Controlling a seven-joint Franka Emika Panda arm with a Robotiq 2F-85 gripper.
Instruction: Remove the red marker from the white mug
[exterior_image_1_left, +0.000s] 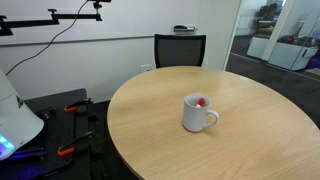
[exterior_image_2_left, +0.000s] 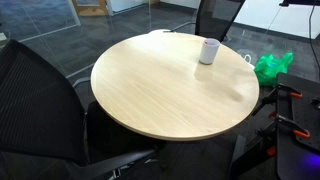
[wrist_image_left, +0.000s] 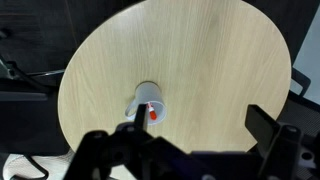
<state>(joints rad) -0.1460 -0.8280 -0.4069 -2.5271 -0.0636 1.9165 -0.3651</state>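
Note:
The white mug (exterior_image_1_left: 198, 114) stands upright on the round wooden table (exterior_image_1_left: 150, 125), handle towards the front right. The tip of the red marker (exterior_image_1_left: 202, 102) shows inside it, leaning on the rim. An exterior view shows the mug (exterior_image_2_left: 208, 51) near the table's far edge; the marker cannot be made out there. In the wrist view the mug (wrist_image_left: 146, 99) with the marker (wrist_image_left: 154, 114) lies below, just beside my left finger. My gripper (wrist_image_left: 198, 125) is open and empty, high above the table, with bare wood between the fingers. The gripper does not show in either exterior view.
A black office chair (exterior_image_1_left: 180, 48) stands behind the table and another (exterior_image_2_left: 40, 100) at its near side. A green bag (exterior_image_2_left: 272, 66) lies on the floor beside the table. Black gear with orange clamps (exterior_image_1_left: 68, 110) sits on a black table beside the round one. Glass walls stand behind.

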